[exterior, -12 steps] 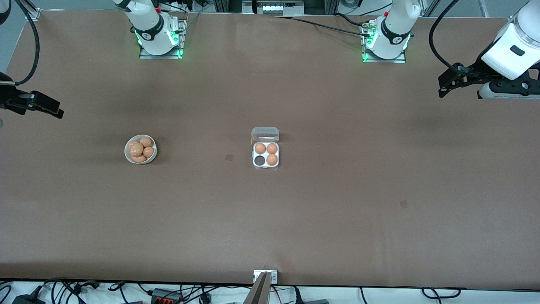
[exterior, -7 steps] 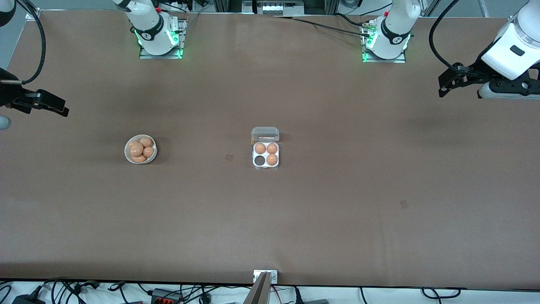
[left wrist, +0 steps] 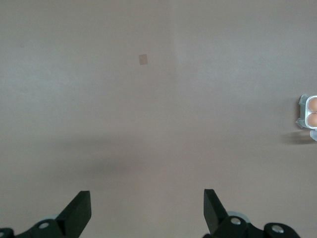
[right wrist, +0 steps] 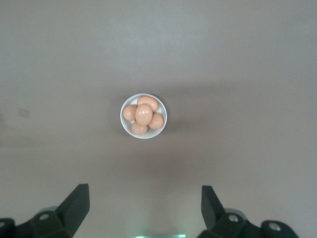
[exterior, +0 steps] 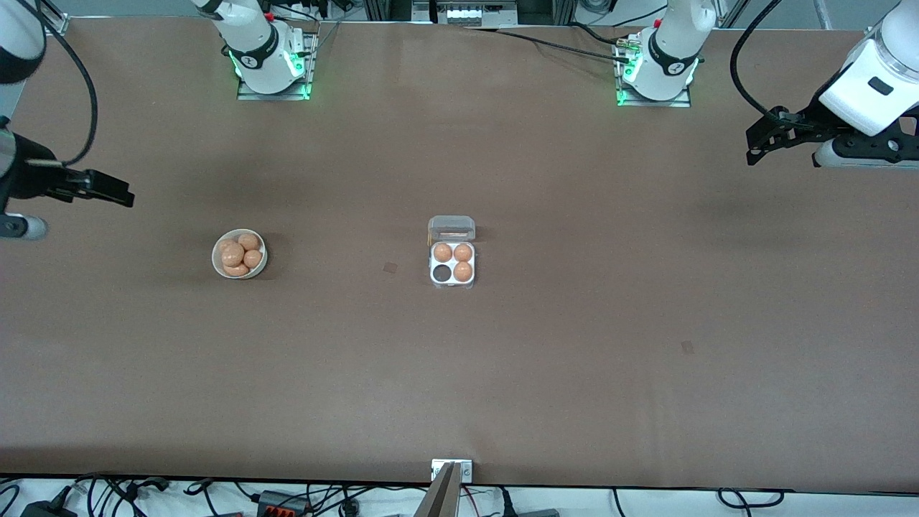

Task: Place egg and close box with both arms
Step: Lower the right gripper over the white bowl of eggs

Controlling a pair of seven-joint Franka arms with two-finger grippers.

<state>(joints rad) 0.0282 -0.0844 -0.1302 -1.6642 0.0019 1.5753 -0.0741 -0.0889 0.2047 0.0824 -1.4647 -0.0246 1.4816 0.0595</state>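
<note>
- Egg carton (exterior: 452, 263) mid-table, lid up, 3 eggs in, 1 cell bare; cut off at edge of left wrist view.
- Bowl of eggs (exterior: 239, 254) sits toward right arm's end from carton.
- Right gripper (exterior: 108, 188) spread wide, empty, up nr bowl.
- Left gripper (exterior: 764, 136) wide, empty, well apart from carton.

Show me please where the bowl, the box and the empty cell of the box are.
bowl (exterior: 215, 260): front view, on its white rim.
box (exterior: 452, 284): front view, on the base's edge nearest the camera.
empty cell (exterior: 441, 273): front view, on the dark round hollow.
</note>
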